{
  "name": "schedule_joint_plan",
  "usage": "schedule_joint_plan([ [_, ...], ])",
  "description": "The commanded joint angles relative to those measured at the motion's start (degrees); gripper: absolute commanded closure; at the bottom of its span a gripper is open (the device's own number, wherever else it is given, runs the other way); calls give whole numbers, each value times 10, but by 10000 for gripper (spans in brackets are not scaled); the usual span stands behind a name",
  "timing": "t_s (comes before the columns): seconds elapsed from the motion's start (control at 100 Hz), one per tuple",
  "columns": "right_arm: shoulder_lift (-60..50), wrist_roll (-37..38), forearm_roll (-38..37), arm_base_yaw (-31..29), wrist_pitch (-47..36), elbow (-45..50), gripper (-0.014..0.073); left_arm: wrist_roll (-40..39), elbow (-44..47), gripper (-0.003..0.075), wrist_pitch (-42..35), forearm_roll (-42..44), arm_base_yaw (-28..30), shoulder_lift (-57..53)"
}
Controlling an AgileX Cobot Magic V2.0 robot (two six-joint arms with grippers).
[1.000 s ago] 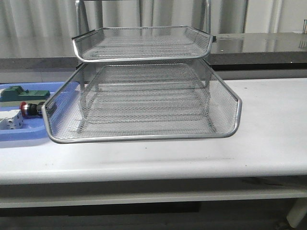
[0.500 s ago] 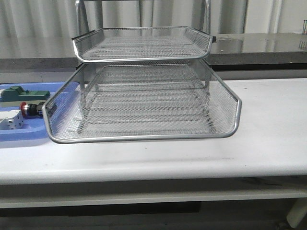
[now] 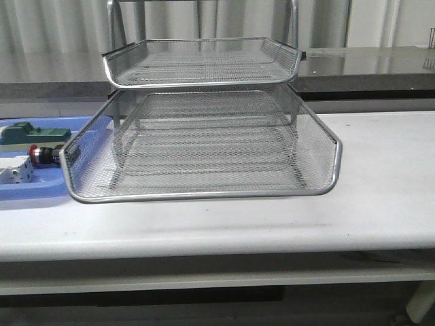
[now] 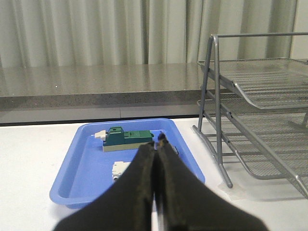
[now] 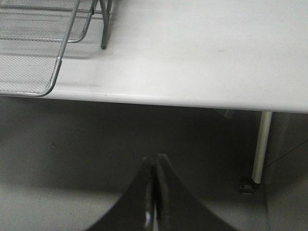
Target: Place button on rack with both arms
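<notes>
Both the left gripper (image 4: 156, 147) and right gripper (image 5: 155, 161) have matte black fingers tapering to narrow tips.

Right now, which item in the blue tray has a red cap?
The button, between the green block and the white block; neither block shows red.

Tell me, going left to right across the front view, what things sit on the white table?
White block → button, both in the blue tray → wire rack → bare white table. The green block sits farther back, above these, so it is left out.
</notes>
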Motion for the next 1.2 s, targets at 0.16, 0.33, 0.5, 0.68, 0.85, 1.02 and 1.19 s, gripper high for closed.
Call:
schedule_joint_plan([
  [0.16,5,0,-10,-4,-33,-17,662,-3,32,741,-50,-4,-3,-19],
  [0.33,5,0,-10,-4,-33,-17,662,-3,32,741,-50,-4,-3,-19],
  [0.5,5,0,-10,-4,-33,-17,662,-3,32,741,-50,-4,-3,-19],
  [0.68,5,0,-10,-4,-33,-17,662,-3,32,741,-50,-4,-3,-19],
  [0.85,5,0,-10,-4,-33,-17,662,-3,32,741,-50,-4,-3,-19],
  [1.02,5,0,-10,-4,-33,-17,662,-3,32,741,-50,-4,-3,-19],
  [1.19,5,0,-10,-4,-33,-17,662,-3,29,741,-72,-15,-3,-19],
])
